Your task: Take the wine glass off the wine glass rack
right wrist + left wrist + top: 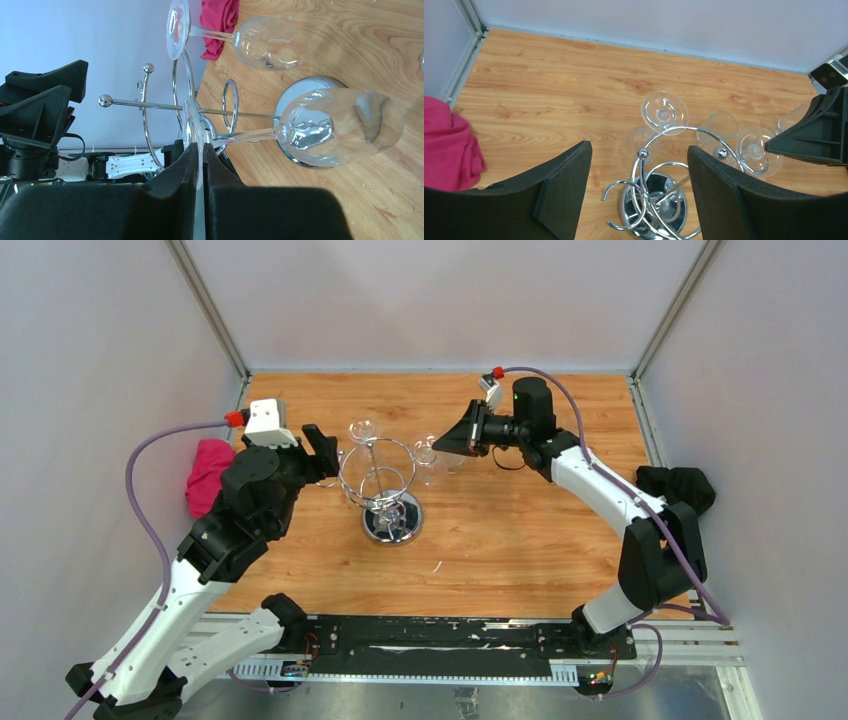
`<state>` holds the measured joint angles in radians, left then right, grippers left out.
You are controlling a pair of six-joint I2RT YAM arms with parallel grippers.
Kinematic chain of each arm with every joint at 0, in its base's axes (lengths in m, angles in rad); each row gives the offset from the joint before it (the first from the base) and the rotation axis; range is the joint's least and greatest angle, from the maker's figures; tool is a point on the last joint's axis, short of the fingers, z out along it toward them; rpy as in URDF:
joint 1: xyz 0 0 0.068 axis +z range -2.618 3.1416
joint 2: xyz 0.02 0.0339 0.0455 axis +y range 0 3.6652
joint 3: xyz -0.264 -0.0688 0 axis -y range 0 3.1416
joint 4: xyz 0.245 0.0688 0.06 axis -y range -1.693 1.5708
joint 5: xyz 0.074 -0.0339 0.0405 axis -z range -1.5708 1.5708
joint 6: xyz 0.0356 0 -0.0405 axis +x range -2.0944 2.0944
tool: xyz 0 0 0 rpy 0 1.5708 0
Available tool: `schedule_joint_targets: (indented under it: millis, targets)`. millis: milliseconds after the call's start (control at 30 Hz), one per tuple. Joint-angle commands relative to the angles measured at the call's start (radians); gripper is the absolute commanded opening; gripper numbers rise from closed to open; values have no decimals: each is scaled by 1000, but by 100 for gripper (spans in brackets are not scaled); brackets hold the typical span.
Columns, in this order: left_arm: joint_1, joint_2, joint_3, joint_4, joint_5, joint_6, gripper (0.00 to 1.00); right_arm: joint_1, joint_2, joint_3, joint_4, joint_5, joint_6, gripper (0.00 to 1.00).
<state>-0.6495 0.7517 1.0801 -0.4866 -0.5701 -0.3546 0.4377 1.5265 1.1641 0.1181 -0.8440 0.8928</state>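
Table point(520, 540): a wood-grain top walled in by pale panels, with both arms reaching in from the near edge.
Left gripper point(638, 150): stands just left of the rack with its dark fingers spread wide and nothing between them. In its own wrist view the chrome wires show in the gap, lower down.
Right gripper point(200, 150): comes in from the rack's right, level with the top ring. Its two pads are pinched together on the thin rim of a glass's foot.
Wine glass rack point(382, 490): stands upright at mid-table between the two grippers, with a round mirrored base, a thin pole and a ring of curled hooks on top.
Pink cloth point(208, 475): bunched at the table's left edge, behind the left arm.
Wine glass point(345, 127): hangs bowl-down on the right side of the rack, its foot up at the ring and clamped edge-on in the right jaws, its stem running to a bowl beside the base.
Second glass point(265, 42): hangs at the far side of the ring, clear of both grippers.
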Motion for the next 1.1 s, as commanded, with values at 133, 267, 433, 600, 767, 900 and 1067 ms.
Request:
schedule_joint_targets:
  millis: [133, 267, 433, 600, 767, 900, 1067]
  targets:
    - [-1, -12, -16, 18, -31, 12, 76, -11, -19, 41, -57, 16, -36, 5]
    - [-1, -11, -20, 20, -31, 13, 76, -22, -14, 40, -55, 15, -20, 0]
    - [-1, -2, -24, 22, -29, 17, 76, -39, -18, 37, -27, 7, 35, 0]
    - [-1, 2, -24, 26, -16, 14, 76, -57, -37, 11, 32, 6, 106, 0]
    - [-1, 0, -26, 25, -17, 14, 75, -74, -37, -28, 114, -27, 204, 0]
    - [-1, -1, -27, 22, -18, 13, 75, -78, -31, -61, 223, -52, 287, 0]
    - [-1, -2, -27, 21, -21, 13, 75, -86, -36, -72, 234, -52, 301, 0]
